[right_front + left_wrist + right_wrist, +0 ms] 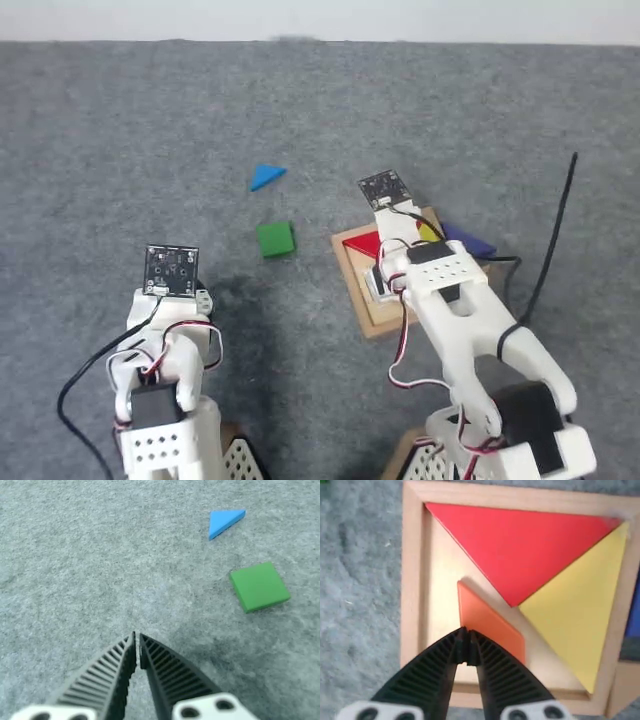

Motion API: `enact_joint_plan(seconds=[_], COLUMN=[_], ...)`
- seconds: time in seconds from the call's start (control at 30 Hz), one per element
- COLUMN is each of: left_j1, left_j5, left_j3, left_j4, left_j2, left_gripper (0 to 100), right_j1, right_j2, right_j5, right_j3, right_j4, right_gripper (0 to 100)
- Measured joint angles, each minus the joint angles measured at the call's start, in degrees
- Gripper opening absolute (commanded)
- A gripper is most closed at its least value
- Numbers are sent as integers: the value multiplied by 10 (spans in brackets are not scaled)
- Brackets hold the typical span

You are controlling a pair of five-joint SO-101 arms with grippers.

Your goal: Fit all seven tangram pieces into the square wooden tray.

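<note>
Over the tray we go, and the right gripper hangs directly above its wooden floor. Its black ribbed jaws are pressed together with nothing between them. The tips sit right at the near edge of the orange piece; whether they touch it, I cannot tell.

That orange piece lies flat inside the tray, close against the spot where the red triangle and the yellow triangle come to a point. The red one fills the tray along one wall, and the yellow one lies along the neighbouring wall. The two meet edge to edge. Bare wood shows in the tray beside the orange piece.

Outside the tray, a dark blue piece lies just beside the rim on the side away from the left arm. Whether it touches the wood is hard to say.

On the tray's other side, the green square rests flat on the grey carpet, near the tray but apart from it. The light blue triangle lies farther out from the tray, beyond the green square.

The left gripper is well away from the tray, low over bare carpet. Its jaws are drawn together with only a sliver between the tips, and it grips nothing. The green square and light blue triangle lie ahead of it.
</note>
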Motion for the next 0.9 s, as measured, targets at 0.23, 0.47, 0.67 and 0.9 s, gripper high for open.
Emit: enact_joint_plan(seconds=[0.23, 0.47, 0.67, 0.9], left_j1=[0, 0, 0, 0], left_j5=[0, 0, 0, 0], left_j3=[0, 0, 0, 0], left_j4=[0, 0, 0, 0], left_j2=[0, 0, 0, 0], left_gripper=[15, 15, 15, 15], right_j1=[46, 101, 164, 200], right_j2=[-6, -8, -8, -8], right_j5=[54, 118, 166, 184], right_j3=[4, 6, 7, 8], right_j4=[15, 19, 20, 18], right_gripper=[8, 8, 8, 9])
